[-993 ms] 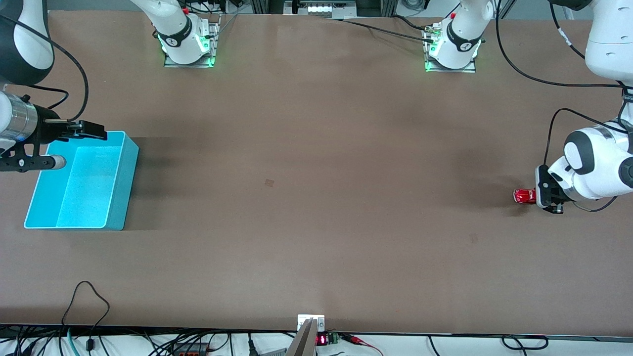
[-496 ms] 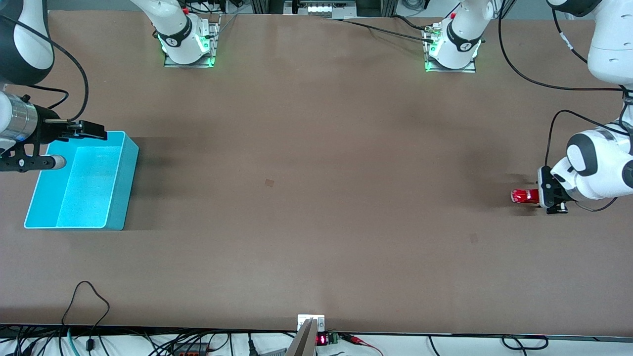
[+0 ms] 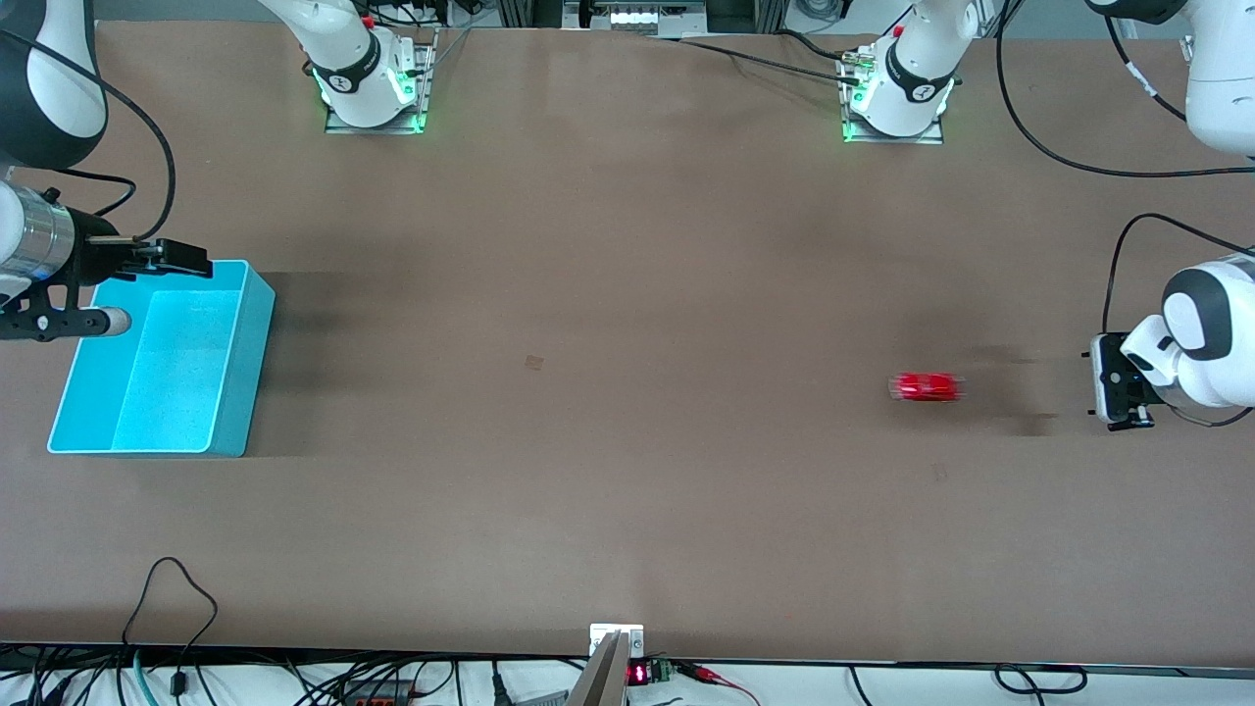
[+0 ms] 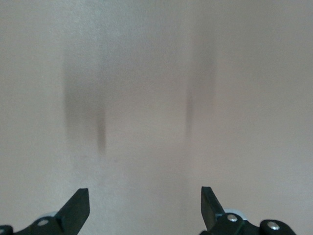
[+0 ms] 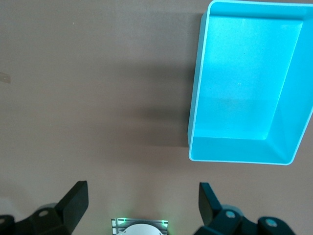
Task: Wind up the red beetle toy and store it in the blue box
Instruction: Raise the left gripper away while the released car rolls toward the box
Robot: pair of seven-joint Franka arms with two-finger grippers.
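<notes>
The red beetle toy [image 3: 925, 386] is on the bare table, blurred with motion, free of both grippers. It lies between the left gripper and the table's middle. My left gripper [image 3: 1113, 392] is open and empty, low over the table at the left arm's end; its wrist view shows open fingers [image 4: 78, 205] over bare table. The blue box [image 3: 167, 373] stands empty at the right arm's end. My right gripper [image 3: 147, 284] is open and empty above the box's end nearest the robot bases; its wrist view shows the box [image 5: 244, 78] from above.
The two arm bases [image 3: 373, 88] [image 3: 897, 98] stand at the table's edge farthest from the front camera. A small mark [image 3: 534, 363] is on the table's middle. Cables and a small fixture [image 3: 616, 642] lie along the edge nearest the front camera.
The left gripper has let go of the red toy and drawn back toward its end of the table. The toy has rolled toward the right arm's end. The right arm has not moved.
</notes>
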